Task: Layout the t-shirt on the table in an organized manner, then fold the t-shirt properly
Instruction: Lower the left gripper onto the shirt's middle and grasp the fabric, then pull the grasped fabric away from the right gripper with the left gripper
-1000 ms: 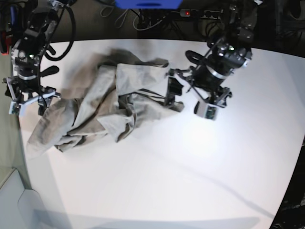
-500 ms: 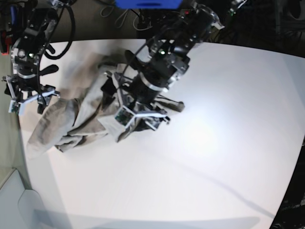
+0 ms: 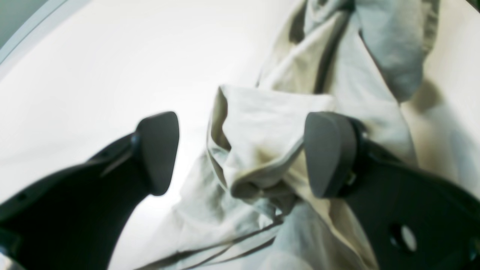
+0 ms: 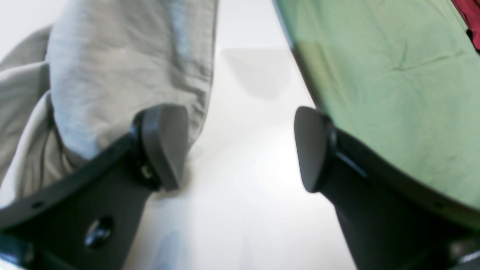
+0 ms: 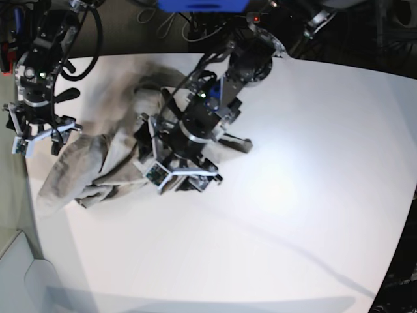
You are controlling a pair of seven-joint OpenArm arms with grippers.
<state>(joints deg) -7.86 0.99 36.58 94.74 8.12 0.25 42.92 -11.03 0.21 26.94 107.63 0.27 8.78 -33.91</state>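
Observation:
The beige-grey t-shirt (image 5: 104, 160) lies crumpled on the left part of the white table (image 5: 293, 228). My left gripper (image 5: 182, 177) hangs open over the shirt's right front part. In the left wrist view the left gripper (image 3: 242, 153) straddles a raised fold of the t-shirt (image 3: 262, 138); the right finger (image 3: 326, 153) hovers above cloth, the left finger (image 3: 157, 150) stands over bare table (image 3: 93, 56). My right gripper (image 5: 40, 140) is open at the table's left edge. In its wrist view the right gripper (image 4: 238, 148) holds nothing, with the t-shirt (image 4: 123, 75) beside its left finger (image 4: 165, 146).
The table's left edge runs just under the right gripper, with green floor (image 4: 393, 93) beyond it. Cables and a power strip (image 5: 267, 19) lie behind the table's far edge, next to a blue object (image 5: 202, 5).
My left arm has swung from the shirt's right side leftward and forward, and now hangs high over the shirt's middle fold. The right arm has not moved.

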